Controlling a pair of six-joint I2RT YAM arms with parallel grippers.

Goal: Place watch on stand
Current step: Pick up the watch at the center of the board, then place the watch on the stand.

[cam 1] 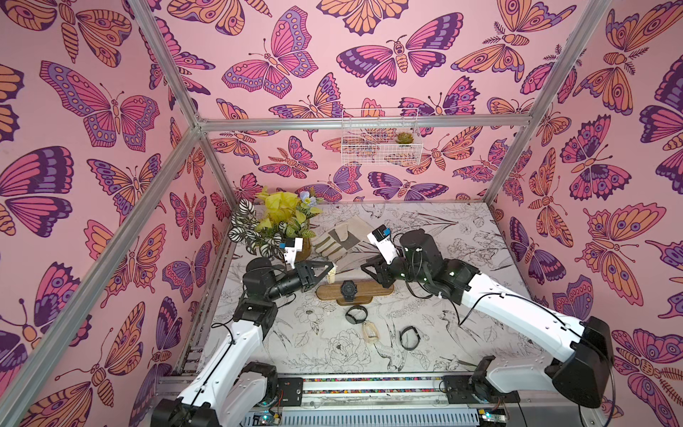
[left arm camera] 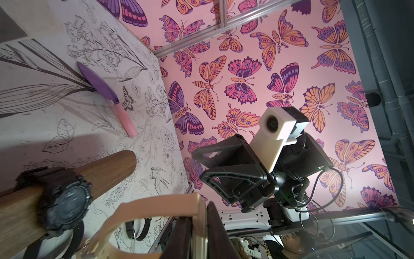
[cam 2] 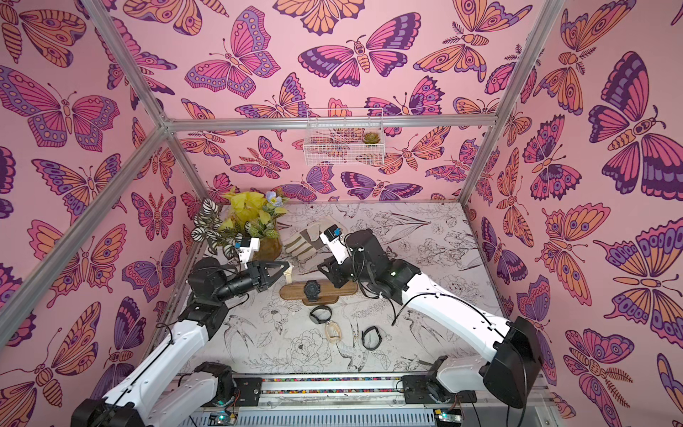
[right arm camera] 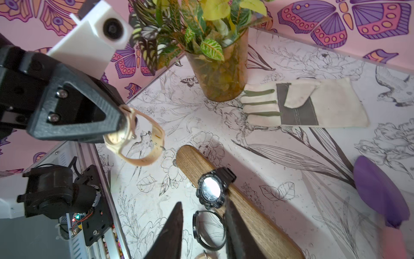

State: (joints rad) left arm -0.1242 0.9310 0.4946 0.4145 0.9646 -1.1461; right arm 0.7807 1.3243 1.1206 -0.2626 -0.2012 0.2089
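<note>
**Cream watch waiting at the stand's left end**

Toward the left edge of the tabletop [cam 1: 281, 332], the left gripper [cam 1: 329, 270] is pinching a pale cream wristwatch [right arm camera: 115, 138] with a buckled loop strap at its round case. Its jaws are pressing together on the watch and holding it in the air just off the left end of the long brown wooden stand [cam 1: 329, 292]. The stand, rounded at both ends, is lying across the middle of the tabletop, roughly parallel to the front edge. The watch is looking light. Its case is probably stiff and its smooth strap soft and springy, so it is likely to sway and could slip. The case is seeming the soundest place to grip, since that is leaving the loop hanging open for the bar. A chunky black wristwatch [cam 1: 347, 289] is already sitting round the bar's middle. At the stand's right end the right gripper [left arm camera: 197, 165] is hovering with jaws partly spread, holding nothing that shows.
</note>
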